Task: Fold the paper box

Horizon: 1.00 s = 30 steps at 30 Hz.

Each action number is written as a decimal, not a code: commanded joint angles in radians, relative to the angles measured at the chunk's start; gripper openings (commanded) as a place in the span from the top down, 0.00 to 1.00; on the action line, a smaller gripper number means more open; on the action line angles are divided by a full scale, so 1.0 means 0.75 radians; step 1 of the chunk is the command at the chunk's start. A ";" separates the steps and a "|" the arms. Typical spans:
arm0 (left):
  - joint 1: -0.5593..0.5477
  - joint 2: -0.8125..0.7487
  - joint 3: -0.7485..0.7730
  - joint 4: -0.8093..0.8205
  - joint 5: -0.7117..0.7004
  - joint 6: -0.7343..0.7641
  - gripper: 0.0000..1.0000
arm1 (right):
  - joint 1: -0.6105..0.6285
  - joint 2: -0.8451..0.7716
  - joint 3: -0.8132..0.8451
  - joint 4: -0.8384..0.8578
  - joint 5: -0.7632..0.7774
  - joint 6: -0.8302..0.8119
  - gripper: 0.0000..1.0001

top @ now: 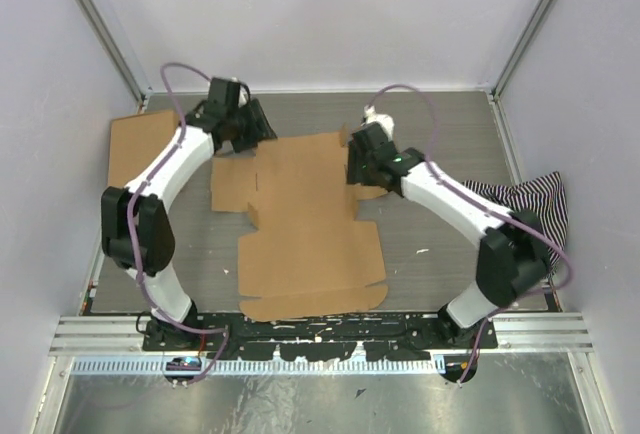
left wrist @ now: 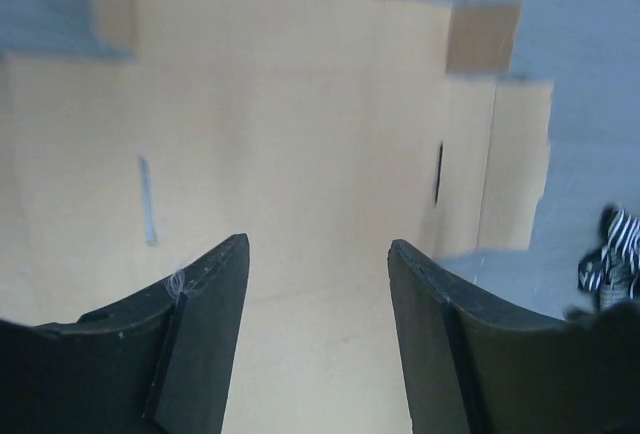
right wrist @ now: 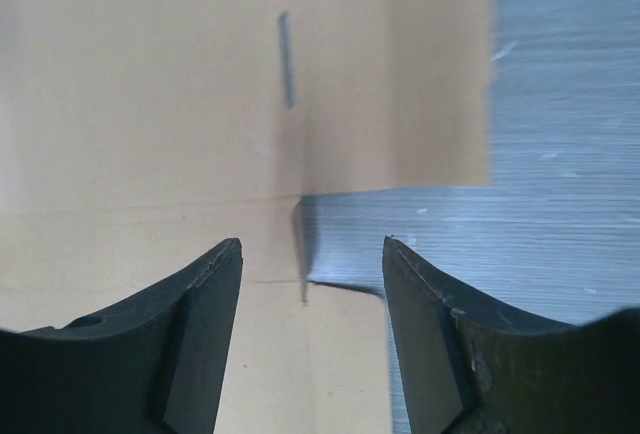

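Note:
The paper box (top: pixel 300 224) lies flat and unfolded on the grey table, a brown die-cut sheet with flaps, tabs and slits. My left gripper (top: pixel 250 134) is at its far left corner, open, with the sheet (left wrist: pixel 300 154) below and between its fingers (left wrist: pixel 215 294). My right gripper (top: pixel 358 167) is at the sheet's far right edge, open, over a notch between two side flaps (right wrist: pixel 150 104). Neither gripper holds anything.
A second piece of plain brown cardboard (top: pixel 135 144) lies at the far left of the table. A black-and-white striped cloth (top: pixel 530 199) lies at the right edge, also in the left wrist view (left wrist: pixel 612 254). White walls enclose the table.

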 commanded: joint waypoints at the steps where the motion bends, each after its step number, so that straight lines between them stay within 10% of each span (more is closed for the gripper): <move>1: 0.097 0.203 0.321 -0.255 -0.136 0.120 0.36 | -0.134 -0.276 0.014 -0.053 0.134 0.006 0.36; 13: 0.163 0.823 1.066 -0.605 -0.172 0.180 0.39 | -0.258 -0.454 -0.032 -0.136 -0.010 -0.087 0.36; 30: 0.163 0.923 1.108 -0.517 -0.121 0.174 0.44 | -0.273 -0.472 -0.043 -0.160 -0.058 -0.096 0.36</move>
